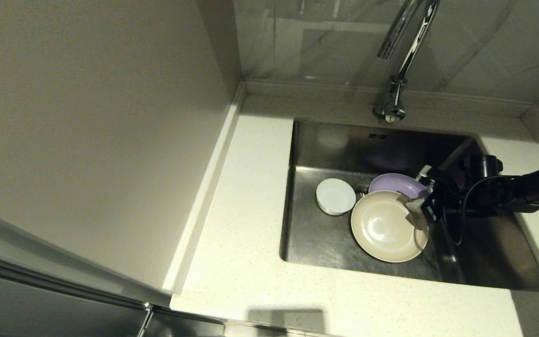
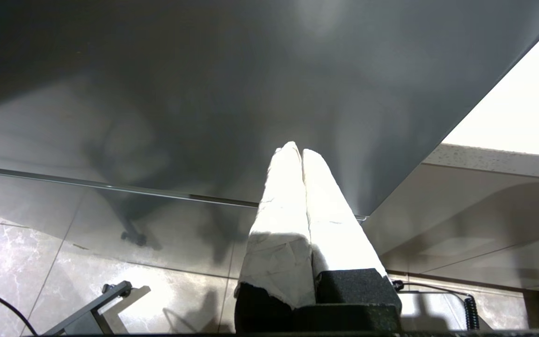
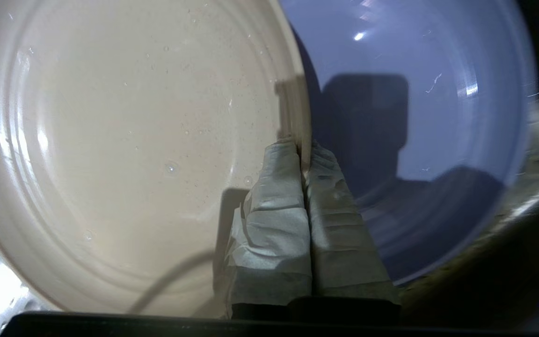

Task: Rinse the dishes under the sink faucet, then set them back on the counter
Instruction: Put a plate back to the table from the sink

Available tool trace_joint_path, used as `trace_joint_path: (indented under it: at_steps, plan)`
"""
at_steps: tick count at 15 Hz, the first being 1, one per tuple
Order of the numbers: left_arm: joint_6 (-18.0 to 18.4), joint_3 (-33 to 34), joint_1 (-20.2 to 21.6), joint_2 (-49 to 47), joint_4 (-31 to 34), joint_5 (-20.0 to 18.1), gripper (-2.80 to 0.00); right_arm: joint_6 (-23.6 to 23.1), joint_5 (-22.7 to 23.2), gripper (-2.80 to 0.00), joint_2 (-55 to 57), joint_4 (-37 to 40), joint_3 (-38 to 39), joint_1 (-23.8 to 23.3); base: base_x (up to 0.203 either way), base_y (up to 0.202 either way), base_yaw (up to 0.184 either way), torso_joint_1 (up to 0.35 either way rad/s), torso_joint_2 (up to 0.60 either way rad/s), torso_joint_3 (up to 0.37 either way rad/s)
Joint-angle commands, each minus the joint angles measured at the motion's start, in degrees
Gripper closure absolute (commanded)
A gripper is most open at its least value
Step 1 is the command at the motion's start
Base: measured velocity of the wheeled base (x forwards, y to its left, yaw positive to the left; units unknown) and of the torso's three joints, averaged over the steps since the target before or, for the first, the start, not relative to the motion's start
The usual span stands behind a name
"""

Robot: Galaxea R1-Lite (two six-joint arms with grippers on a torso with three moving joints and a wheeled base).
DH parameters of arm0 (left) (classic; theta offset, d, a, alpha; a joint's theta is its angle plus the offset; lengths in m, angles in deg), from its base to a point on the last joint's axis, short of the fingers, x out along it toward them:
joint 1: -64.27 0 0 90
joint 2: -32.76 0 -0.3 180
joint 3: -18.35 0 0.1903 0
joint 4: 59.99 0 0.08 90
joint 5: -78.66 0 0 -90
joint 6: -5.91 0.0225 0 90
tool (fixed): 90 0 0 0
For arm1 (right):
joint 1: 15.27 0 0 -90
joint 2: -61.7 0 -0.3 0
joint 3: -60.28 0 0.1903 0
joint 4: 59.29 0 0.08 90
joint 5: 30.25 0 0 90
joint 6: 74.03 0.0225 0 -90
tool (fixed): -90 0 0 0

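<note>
In the sink (image 1: 325, 243), the right pincer (image 3: 303, 152) is clenched on the cream plate's (image 1: 384, 224) far-right rim, the plate lying to its left.

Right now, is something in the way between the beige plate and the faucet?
Yes, the purple plate. The right gripper is shut on the beige plate's rim; the purple plate lies partly beneath it, toward the faucet.

No readable txt, labels, brands or nos. on anything; no signs either.

In the sink (image 1: 325, 234), the bowl (image 1: 335, 196) lies left of two overlapping plates (image 1: 386, 227).
</note>
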Motion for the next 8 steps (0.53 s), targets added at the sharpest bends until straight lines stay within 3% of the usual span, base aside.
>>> trace_joint_path:
  at_steps: [1, 6, 8]
  plan:
    - [-0.04, 0.0, 0.0, 0.18, -0.02, 0.03, 0.0, 0.43, 0.37, 0.0, -1.41, -0.1, -1.3, -0.76, 0.0, 0.0, 0.0, 0.0, 0.0, 0.0]
    - [0.04, 0.0, 0.0, 0.18, -0.02, 0.03, 0.0, 0.42, 6.01, 0.0, -9.67, -0.74, 0.25, -6.31, 0.0, 0.0, 0.0, 0.0, 0.0, 0.0]
    - [-0.04, 0.0, -0.09, 0.18, -0.02, 0.03, 0.0, 0.75, 9.2, 0.0, -13.12, -4.88, 1.35, -9.57, 0.0, 0.0, 0.0, 0.0, 0.0, 0.0]
